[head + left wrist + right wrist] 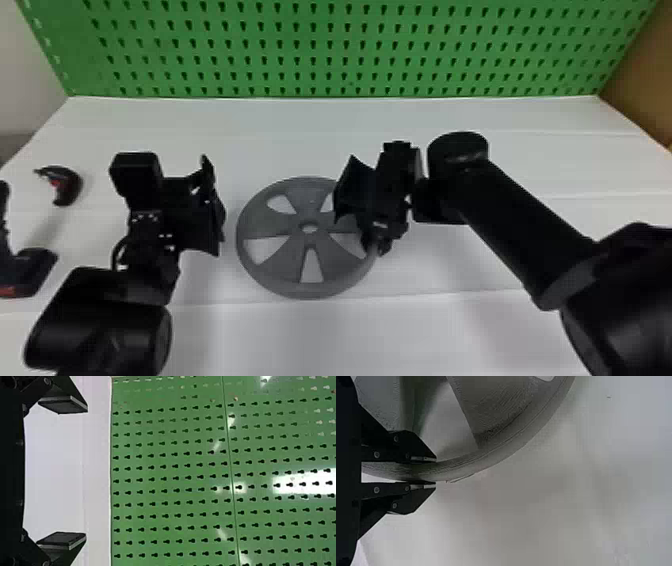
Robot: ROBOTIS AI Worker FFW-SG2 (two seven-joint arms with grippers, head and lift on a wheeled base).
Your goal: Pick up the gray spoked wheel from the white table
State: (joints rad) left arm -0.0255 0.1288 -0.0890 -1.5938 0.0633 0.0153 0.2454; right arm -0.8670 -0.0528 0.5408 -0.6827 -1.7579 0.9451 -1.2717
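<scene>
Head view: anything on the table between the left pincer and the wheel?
Nothing; a narrow bare strip of white table separates left pincer and wheel in head view.

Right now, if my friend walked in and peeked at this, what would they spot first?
Probably the big gray spoked wheel in the middle, its rim pinched by the black right gripper. Next, their eyes might jump to the bright green board full of little holes, standing behind the white table. Then they might notice the left gripper, wide open, off to the wheel's left.
</scene>
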